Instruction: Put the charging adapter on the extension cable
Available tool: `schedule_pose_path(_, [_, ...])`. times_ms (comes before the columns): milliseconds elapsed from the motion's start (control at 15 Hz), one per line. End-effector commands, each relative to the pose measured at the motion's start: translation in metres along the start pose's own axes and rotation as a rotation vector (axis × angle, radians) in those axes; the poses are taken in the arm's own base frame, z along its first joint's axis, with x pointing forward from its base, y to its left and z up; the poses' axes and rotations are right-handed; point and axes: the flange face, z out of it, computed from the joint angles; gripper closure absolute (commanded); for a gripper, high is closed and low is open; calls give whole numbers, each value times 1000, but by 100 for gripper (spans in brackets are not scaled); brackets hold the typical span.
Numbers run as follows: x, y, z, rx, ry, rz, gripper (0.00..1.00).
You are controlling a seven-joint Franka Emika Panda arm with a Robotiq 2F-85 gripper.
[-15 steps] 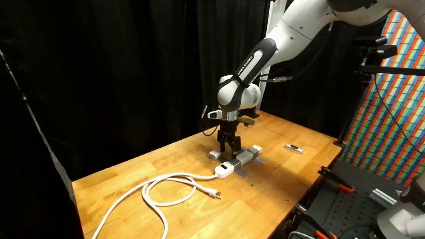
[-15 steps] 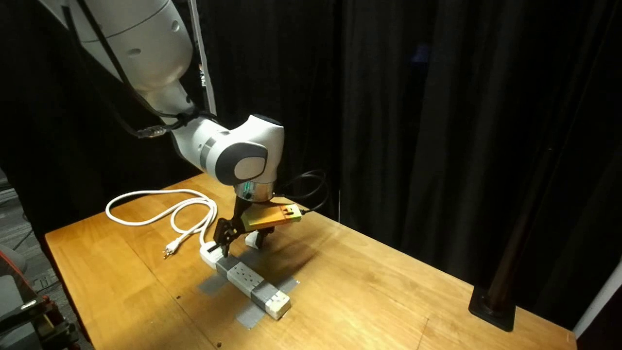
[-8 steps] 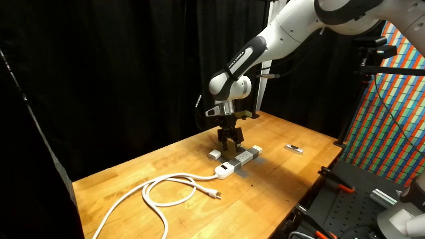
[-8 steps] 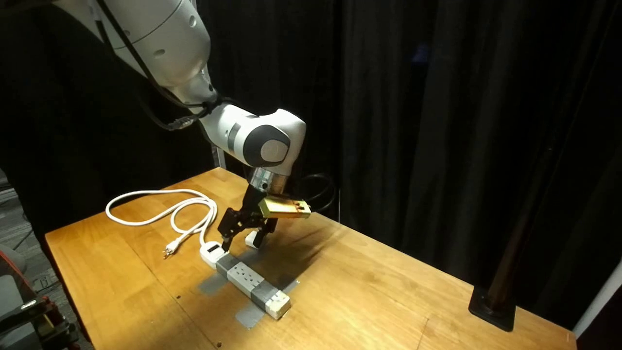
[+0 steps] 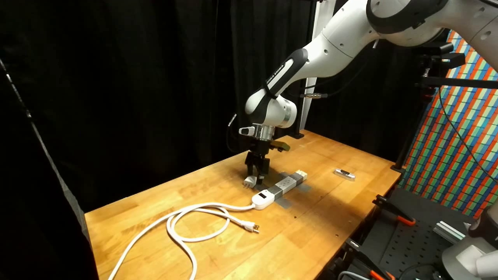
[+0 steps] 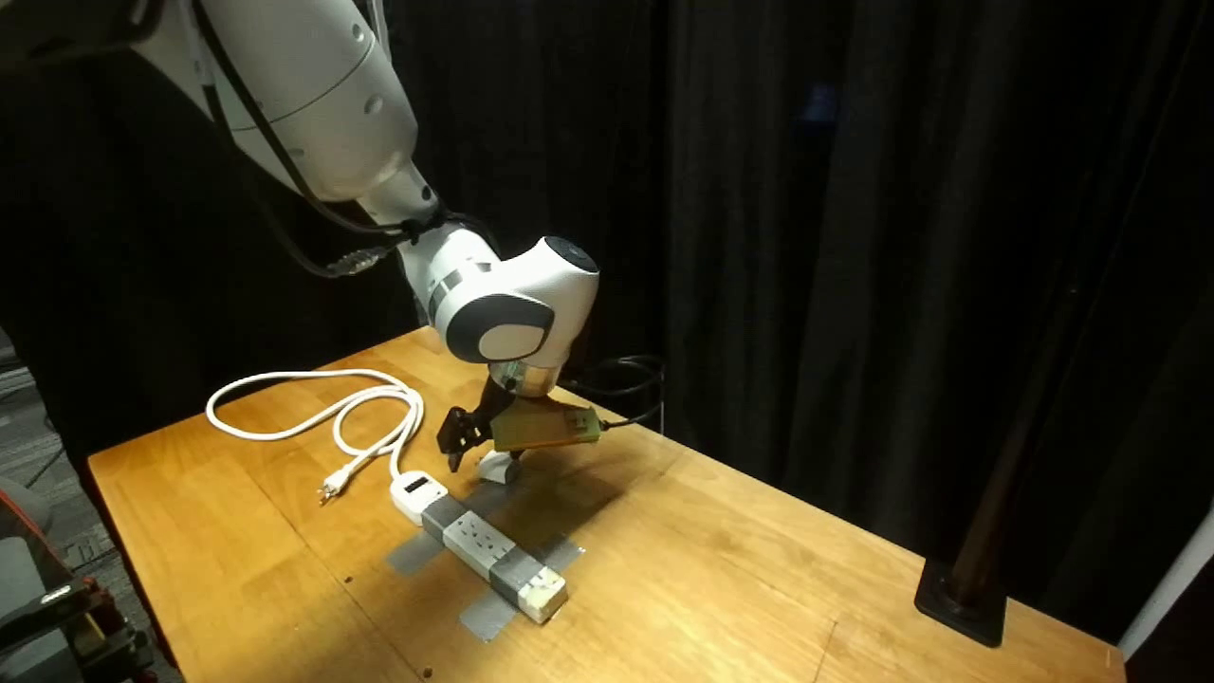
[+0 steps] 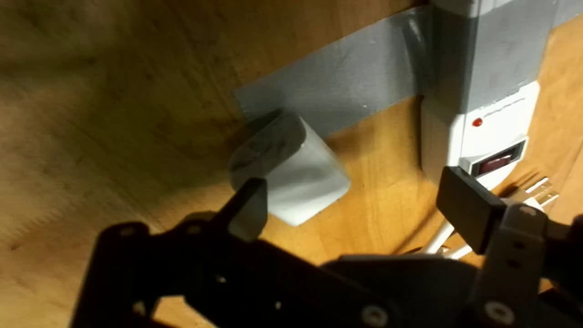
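While the gripper (image 7: pixel 357 207) is standing spread and empty, I am planning to centre and square it around the charging adapter (image 7: pixel 307 180), lying near the power strip (image 6: pixel 477 537), before closing.

Wooden table (image 5: pixel 303 241): extension cable (image 6: pixel 477 539) held down by grey tape (image 6: pixel 490 615), its white cord (image 5: pixel 212 204) looped; charging adapter (image 7: pixel 304 182) near it; silvery object (image 5: pixel 344 174) well apart; black stand foot (image 6: pixel 963 609) near the edge.
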Motion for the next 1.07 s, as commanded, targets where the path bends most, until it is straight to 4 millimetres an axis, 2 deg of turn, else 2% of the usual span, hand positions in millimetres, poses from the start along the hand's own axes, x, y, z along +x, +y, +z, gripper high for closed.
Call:
schedule_pose_path(0, [0, 0, 4, 1, -1, 1, 0])
schedule_pose_path(733, [-1, 1, 4, 3, -1, 2, 0])
schedule_pose_path(1000, [21, -1, -5, -61, -60, -203, 0])
